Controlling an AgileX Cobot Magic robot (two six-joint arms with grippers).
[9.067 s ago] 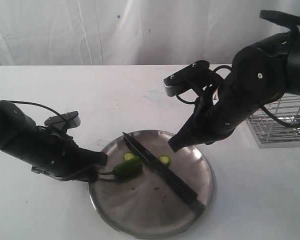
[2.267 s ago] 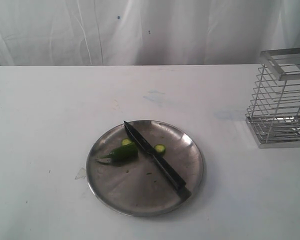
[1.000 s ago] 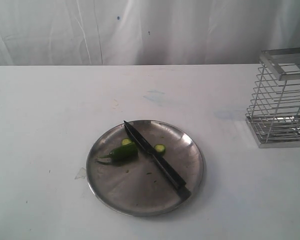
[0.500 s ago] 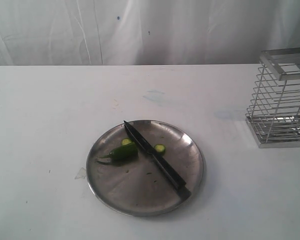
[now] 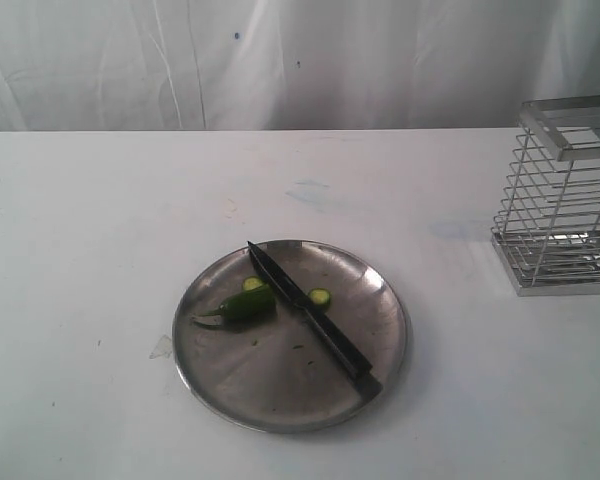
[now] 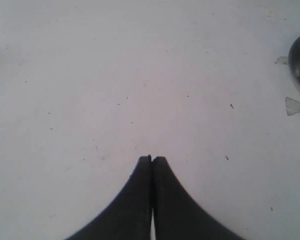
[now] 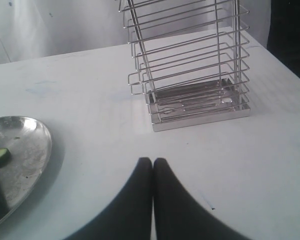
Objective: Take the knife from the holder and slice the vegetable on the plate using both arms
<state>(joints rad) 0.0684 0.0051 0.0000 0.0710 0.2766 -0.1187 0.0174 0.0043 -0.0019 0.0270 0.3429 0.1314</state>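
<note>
Steel plate (image 7: 25, 145) cut off at frame edge, knife (image 5: 308, 321) across it.

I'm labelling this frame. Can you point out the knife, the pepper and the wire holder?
knife (image 5: 302, 312), exterior view, mid-blade.
pepper (image 5: 248, 304), exterior view, green body.
wire holder (image 7: 190, 65), right wrist view, front wires.

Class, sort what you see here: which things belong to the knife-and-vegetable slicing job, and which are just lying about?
Belongs to the job:
knife
vegetable
cut slices
plate
holder
left gripper
right gripper

Just lying about:
small scraps on the table
white backdrop curtain
</note>
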